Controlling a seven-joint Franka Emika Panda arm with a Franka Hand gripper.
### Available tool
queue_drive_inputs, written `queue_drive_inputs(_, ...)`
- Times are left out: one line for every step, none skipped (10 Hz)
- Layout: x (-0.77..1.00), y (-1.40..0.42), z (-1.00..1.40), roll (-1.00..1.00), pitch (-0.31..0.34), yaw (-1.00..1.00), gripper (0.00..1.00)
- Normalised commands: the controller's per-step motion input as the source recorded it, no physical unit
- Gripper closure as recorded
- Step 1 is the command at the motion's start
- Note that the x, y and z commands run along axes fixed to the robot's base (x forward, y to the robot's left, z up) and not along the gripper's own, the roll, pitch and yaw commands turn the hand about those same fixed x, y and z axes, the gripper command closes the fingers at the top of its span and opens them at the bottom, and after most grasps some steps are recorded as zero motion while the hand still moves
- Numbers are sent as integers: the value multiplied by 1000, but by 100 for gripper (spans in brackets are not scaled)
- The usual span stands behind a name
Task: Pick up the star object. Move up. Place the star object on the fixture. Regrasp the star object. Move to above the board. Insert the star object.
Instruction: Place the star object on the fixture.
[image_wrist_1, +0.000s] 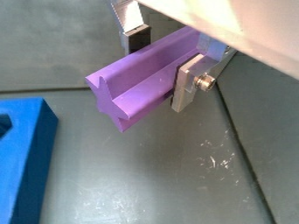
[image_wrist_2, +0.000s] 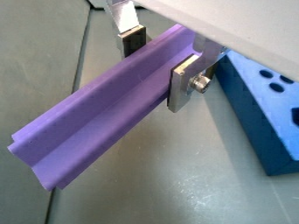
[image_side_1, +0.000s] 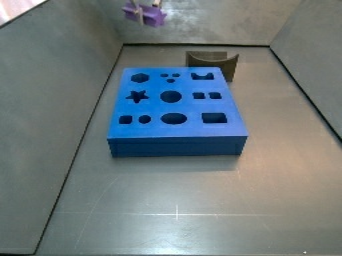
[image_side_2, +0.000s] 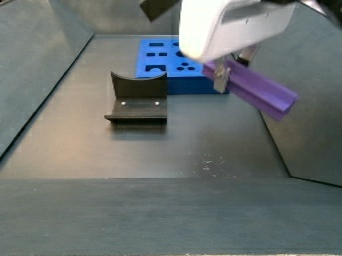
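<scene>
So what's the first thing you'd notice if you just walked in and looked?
The long purple star object stands out first, clamped in the gripper and lifted clear of the floor. Next is the big blue board full of shaped holes, lying flat in the middle. Just beyond its far edge sits the small dark fixture, with nothing on it.

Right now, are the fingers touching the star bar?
Touching. In both wrist views the gripper has its fingers pressed on opposite sides of the star bar, holding it clear of the floor.
</scene>
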Motion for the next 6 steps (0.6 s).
queue_drive_inputs(-38, -9, 908, 144, 79, 21, 100)
queue_drive_inputs(-32, -8, 787, 148, 83, 28, 100)
queue_drive_inputs(-25, -7, 665, 133, 81, 27, 100)
queue_drive_inputs(-19, -2, 537, 116, 80, 25, 100)
queue_drive_inputs(-13, 1, 355, 96, 83, 24, 100)
queue_drive_inputs(-8, 5, 217, 98, 89, 25, 100)
